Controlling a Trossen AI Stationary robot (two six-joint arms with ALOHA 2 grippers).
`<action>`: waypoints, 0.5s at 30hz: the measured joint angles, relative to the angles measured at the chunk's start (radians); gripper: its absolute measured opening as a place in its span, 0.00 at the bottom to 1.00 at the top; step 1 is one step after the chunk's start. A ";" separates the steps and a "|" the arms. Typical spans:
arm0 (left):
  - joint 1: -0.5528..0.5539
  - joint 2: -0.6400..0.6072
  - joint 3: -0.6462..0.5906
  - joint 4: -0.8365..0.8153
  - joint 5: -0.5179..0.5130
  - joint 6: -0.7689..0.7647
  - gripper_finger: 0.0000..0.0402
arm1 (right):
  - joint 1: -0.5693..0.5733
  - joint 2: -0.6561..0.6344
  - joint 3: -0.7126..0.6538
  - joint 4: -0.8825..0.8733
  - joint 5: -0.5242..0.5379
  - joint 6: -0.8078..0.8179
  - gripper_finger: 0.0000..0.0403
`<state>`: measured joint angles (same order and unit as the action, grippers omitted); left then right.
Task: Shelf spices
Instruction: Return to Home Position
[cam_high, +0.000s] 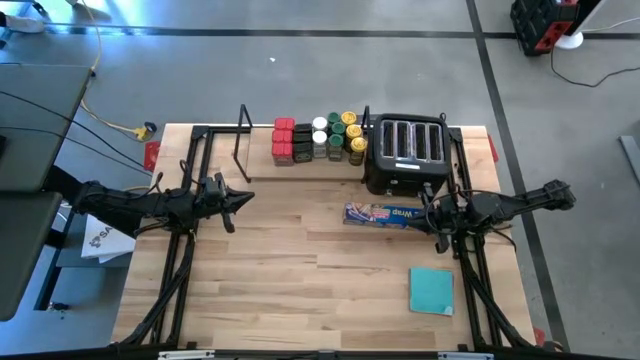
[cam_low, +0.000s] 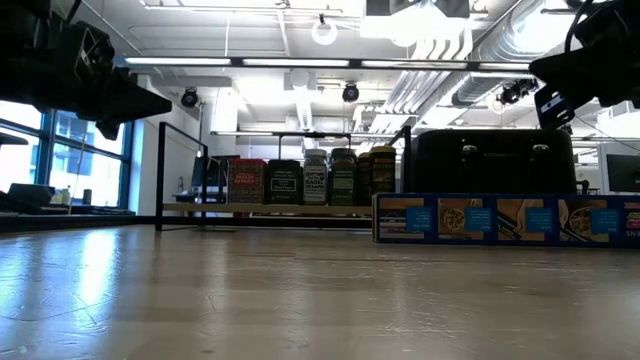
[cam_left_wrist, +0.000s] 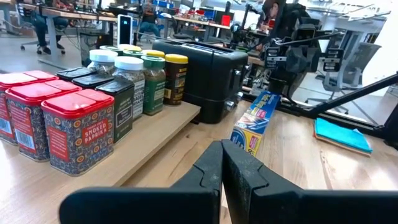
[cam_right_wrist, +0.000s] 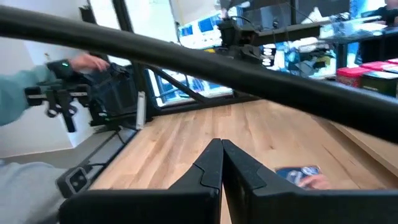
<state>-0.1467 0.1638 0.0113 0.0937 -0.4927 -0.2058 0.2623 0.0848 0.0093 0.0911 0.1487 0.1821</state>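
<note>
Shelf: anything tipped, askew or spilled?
Nothing stands out. The spices stand upright in tidy rows on the shelf, red tins at the end away from the toaster. No spill shows. The left gripper and right gripper hang shut and empty, clear of the shelf.

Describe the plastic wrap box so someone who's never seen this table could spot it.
Find the black toaster at the back right of the table. In front of it lies the wrap box, long and narrow. It alone is blue with printed pictures; the teal square nearby is flat and plain.
</note>
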 joint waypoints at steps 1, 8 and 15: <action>0.000 0.000 0.000 0.000 0.000 0.000 0.00 | 0.006 -0.006 0.000 -0.004 0.000 0.000 0.00; 0.000 -0.018 0.000 0.001 0.016 0.000 0.00 | -0.107 -0.015 0.000 -0.006 -0.056 0.000 0.00; 0.000 -0.046 0.000 0.000 0.016 0.000 0.00 | -0.266 -0.085 0.000 -0.059 -0.054 0.000 0.00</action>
<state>-0.1463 0.1177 0.0113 0.0934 -0.4762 -0.2062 -0.0036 0.0001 0.0093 0.0325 0.0948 0.1818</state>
